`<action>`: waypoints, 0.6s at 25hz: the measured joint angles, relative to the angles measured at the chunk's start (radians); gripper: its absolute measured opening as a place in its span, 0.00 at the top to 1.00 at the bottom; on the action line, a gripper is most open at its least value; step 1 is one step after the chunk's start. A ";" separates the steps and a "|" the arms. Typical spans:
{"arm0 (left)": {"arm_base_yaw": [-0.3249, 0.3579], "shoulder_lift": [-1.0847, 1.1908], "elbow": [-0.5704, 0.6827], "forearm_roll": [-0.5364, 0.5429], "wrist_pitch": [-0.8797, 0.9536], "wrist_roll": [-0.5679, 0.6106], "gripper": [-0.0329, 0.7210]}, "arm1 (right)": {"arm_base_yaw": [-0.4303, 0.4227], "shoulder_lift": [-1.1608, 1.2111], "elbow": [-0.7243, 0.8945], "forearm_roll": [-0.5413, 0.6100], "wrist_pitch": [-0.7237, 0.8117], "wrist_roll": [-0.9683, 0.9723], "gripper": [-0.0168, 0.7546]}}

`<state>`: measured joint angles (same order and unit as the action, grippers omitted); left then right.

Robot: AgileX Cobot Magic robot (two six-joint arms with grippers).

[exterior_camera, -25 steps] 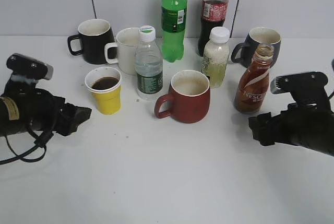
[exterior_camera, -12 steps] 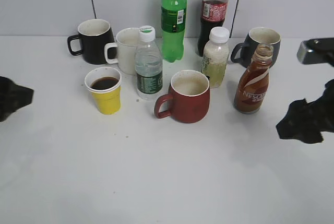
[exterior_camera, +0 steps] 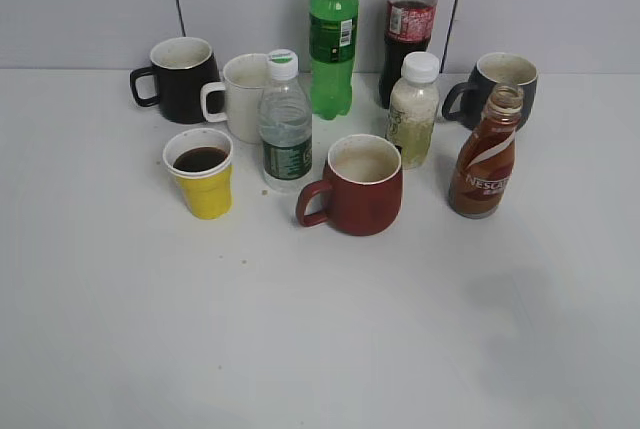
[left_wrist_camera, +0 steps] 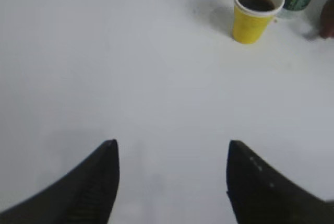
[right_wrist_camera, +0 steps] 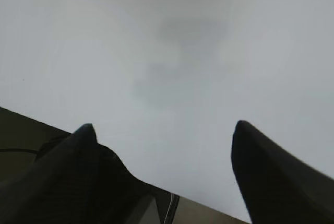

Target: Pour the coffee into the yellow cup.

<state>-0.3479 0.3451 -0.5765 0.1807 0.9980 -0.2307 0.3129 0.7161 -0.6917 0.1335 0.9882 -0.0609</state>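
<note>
The yellow cup [exterior_camera: 201, 173] stands left of centre on the white table and holds dark brown coffee [exterior_camera: 200, 159]. It also shows in the left wrist view [left_wrist_camera: 257, 10], far ahead and to the right of my left gripper [left_wrist_camera: 172, 145], which is open and empty over bare table. The brown NESCAFE bottle [exterior_camera: 486, 155] stands upright at the right, cap off. My right gripper [right_wrist_camera: 164, 127] is open and empty over the table's edge. Neither gripper shows in the exterior view.
A dark red mug [exterior_camera: 355, 186] stands at centre, with a water bottle [exterior_camera: 285, 124], a white mug [exterior_camera: 240, 96] and a black mug [exterior_camera: 180, 77] behind. A green bottle [exterior_camera: 333, 34], a cola bottle [exterior_camera: 410, 19], a pale drink bottle [exterior_camera: 413, 110] and a dark mug [exterior_camera: 500, 79] stand at the back.
Both arms have pulled back out of the exterior view, the left one leftward and the right one rightward. The cup, bottle and mugs have not moved.
</note>
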 joint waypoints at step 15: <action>0.000 -0.315 0.041 -0.181 0.065 0.231 0.31 | 0.000 -0.698 0.176 -0.010 0.050 -0.095 0.21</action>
<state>-0.3479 0.0297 -0.5352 0.0000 1.0635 0.0000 0.3129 0.0185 -0.5155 0.1231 1.0382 -0.1560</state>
